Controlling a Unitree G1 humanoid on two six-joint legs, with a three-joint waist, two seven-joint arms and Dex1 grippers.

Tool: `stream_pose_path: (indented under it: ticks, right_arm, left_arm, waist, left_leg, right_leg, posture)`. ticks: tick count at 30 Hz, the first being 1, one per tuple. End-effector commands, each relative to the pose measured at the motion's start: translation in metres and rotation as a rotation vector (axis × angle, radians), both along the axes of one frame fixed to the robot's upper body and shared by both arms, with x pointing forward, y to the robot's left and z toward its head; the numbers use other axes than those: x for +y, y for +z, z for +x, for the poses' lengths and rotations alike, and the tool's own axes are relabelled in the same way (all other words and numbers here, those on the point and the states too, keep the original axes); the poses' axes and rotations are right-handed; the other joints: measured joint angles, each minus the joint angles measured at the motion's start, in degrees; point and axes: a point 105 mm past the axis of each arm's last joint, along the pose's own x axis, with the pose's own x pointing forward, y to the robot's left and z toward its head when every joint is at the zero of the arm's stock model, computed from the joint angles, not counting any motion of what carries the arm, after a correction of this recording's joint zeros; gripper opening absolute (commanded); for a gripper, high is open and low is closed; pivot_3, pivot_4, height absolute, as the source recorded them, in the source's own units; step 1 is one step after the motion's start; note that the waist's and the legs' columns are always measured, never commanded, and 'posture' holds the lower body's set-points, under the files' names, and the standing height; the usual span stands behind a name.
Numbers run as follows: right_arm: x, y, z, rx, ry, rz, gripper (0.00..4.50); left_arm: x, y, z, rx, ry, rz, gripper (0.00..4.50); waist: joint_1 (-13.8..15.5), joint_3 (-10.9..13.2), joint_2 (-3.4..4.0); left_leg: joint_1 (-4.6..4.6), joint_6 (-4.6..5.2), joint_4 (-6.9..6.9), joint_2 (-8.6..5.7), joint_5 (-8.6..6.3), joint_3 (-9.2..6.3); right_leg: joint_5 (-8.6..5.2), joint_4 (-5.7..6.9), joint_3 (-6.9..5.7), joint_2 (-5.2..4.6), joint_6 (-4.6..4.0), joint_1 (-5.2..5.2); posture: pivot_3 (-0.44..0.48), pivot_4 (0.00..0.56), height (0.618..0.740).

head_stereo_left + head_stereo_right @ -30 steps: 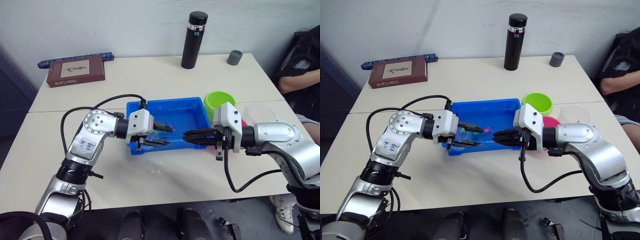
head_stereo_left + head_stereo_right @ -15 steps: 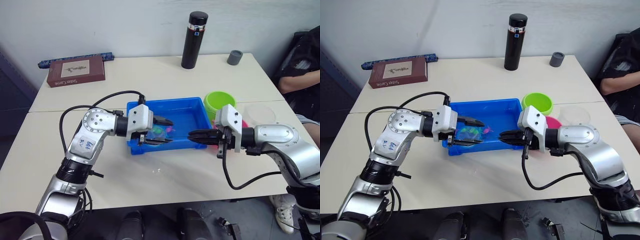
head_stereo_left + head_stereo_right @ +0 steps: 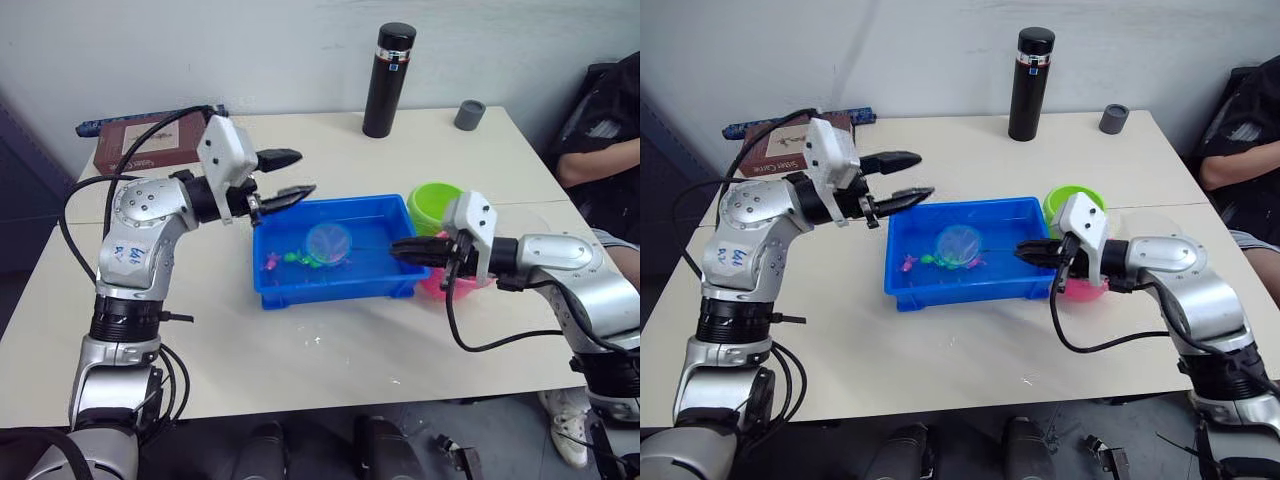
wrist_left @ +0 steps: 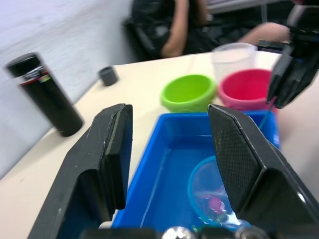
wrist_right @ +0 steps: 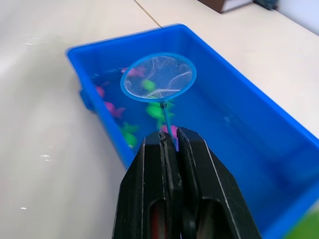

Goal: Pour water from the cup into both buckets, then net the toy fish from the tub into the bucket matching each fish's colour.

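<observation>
On the beige table [image 3: 330, 350], the netting looks just begun: the right gripper [image 3: 400, 249] pinches a small net [image 3: 328, 241] over the blue tub [image 3: 395, 283], where the fish [image 5: 148, 84] remain, while the left gripper [image 3: 290, 175], fingers spread and empty, hangs above the tub's far left corner.

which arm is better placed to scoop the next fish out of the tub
Right. The right gripper is shut on the net handle, its hoop over the toy fish in the tub. The left gripper is open, raised beyond the tub's far corner.
</observation>
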Motion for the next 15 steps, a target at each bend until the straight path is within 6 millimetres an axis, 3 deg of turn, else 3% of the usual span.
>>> stream_pose_path:
  ticks: [1, 5, 15]
  right_arm:
    - [-0.018, 0.013, 0.011, -0.079, -0.065, -0.012, 0.00]
    - [-0.043, 0.012, 0.029, -0.143, -0.172, -0.048, 0.00]
    - [-0.042, -0.007, 0.029, -0.144, -0.166, -0.068, 0.00]
  left_arm:
    - [0.017, 0.000, 0.007, 0.004, 0.114, -0.086, 2.65]
    - [0.028, -0.028, 0.007, 0.110, 0.238, -0.205, 2.65]
    - [0.016, -0.078, -0.011, 0.242, 0.292, -0.246, 2.65]
  waist:
    - [0.0, 0.0, 0.00]
    - [-0.1, 0.0, 0.00]
    - [0.0, 0.0, 0.00]
  left_leg:
    - [0.00, 0.00, 0.00, 0.00, 0.00, 0.00]
    - [0.05, -0.01, 0.00, 0.00, 0.00, 0.05]
    - [0.11, -0.05, -0.01, 0.01, 0.03, 0.03]
  right_leg:
    - [0.00, 0.01, 0.00, 0.00, 0.00, 0.00]
    - [0.00, 0.07, 0.04, -0.01, 0.01, 0.00]
    - [0.00, 0.05, 0.04, -0.03, 0.00, 0.06]
  posture:
    - [0.000, 0.150, 0.740]
    - [0.000, 0.150, 0.740]
    - [0.000, 0.150, 0.740]
